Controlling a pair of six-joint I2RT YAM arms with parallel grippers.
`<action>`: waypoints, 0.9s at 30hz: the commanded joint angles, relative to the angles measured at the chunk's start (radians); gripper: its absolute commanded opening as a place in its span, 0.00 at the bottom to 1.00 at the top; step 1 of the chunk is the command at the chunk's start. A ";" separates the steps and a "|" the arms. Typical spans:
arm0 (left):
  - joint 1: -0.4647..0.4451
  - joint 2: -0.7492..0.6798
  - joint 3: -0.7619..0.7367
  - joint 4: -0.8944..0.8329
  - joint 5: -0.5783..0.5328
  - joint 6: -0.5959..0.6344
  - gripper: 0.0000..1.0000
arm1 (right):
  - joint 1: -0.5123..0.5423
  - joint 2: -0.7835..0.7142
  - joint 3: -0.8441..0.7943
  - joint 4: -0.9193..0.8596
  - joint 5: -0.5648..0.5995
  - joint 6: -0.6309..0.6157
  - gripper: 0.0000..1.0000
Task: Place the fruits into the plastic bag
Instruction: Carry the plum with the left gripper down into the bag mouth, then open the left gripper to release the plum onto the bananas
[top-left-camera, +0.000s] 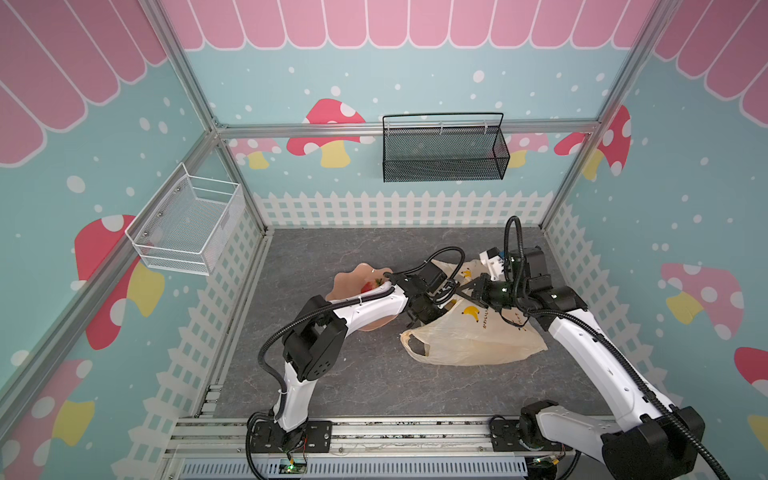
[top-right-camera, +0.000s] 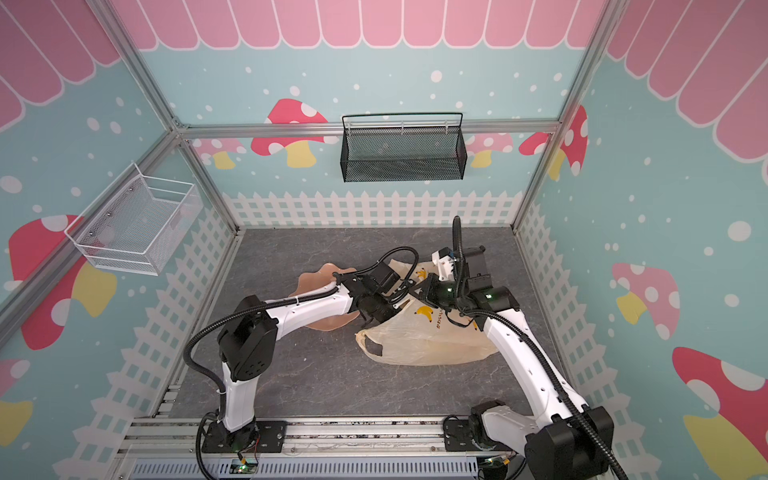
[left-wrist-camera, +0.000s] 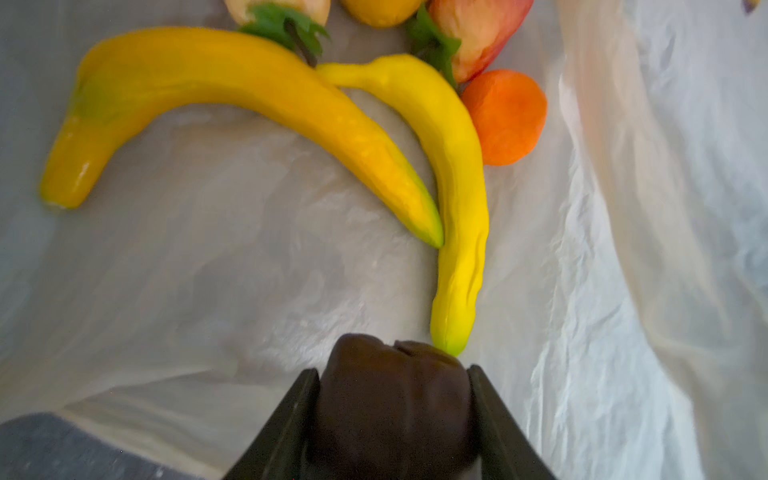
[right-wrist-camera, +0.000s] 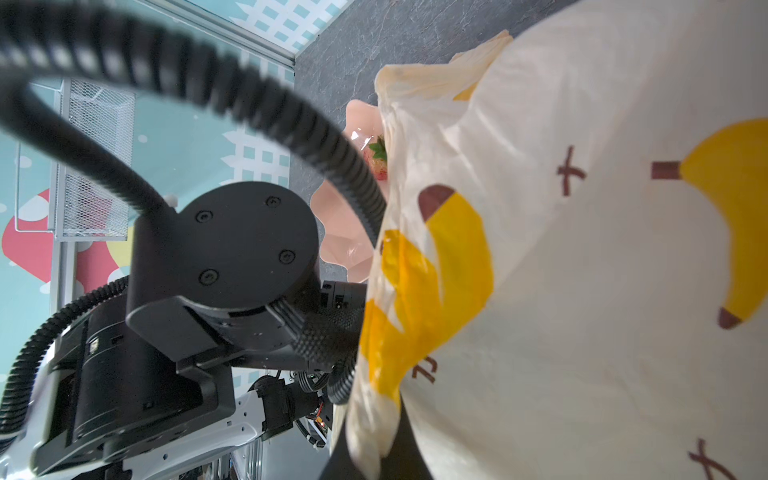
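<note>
The plastic bag (top-left-camera: 478, 340) (top-right-camera: 432, 340) lies right of centre, its mouth lifted toward the dish. My left gripper (left-wrist-camera: 392, 374) reaches inside the mouth, shut on the dark fruit (left-wrist-camera: 390, 399), just above the bag's floor. Beyond it in the bag lie two bananas (left-wrist-camera: 232, 104) (left-wrist-camera: 453, 174), an orange (left-wrist-camera: 505, 116) and strawberries (left-wrist-camera: 478, 33). My right gripper (right-wrist-camera: 374, 449) is shut on the bag's (right-wrist-camera: 582, 249) upper edge and holds it up. In both top views the two grippers (top-left-camera: 440, 299) (top-left-camera: 469, 291) meet at the mouth. One strawberry (top-left-camera: 368, 286) (right-wrist-camera: 376, 160) stays in the dish.
The peach-pink wavy dish (top-left-camera: 353, 282) (top-right-camera: 316, 282) sits left of the bag, partly under my left arm. A white wire basket (top-left-camera: 187, 224) hangs on the left wall and a black mesh basket (top-left-camera: 444, 149) on the back wall.
</note>
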 joint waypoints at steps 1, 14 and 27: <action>-0.023 0.035 0.055 0.126 0.086 -0.089 0.32 | 0.005 -0.004 0.016 0.001 -0.002 0.006 0.00; -0.071 0.181 0.146 0.359 0.162 -0.371 0.35 | 0.008 0.020 0.022 0.034 -0.027 0.026 0.00; -0.071 0.178 0.133 0.380 0.150 -0.425 0.73 | 0.007 0.003 0.016 0.034 -0.016 0.027 0.00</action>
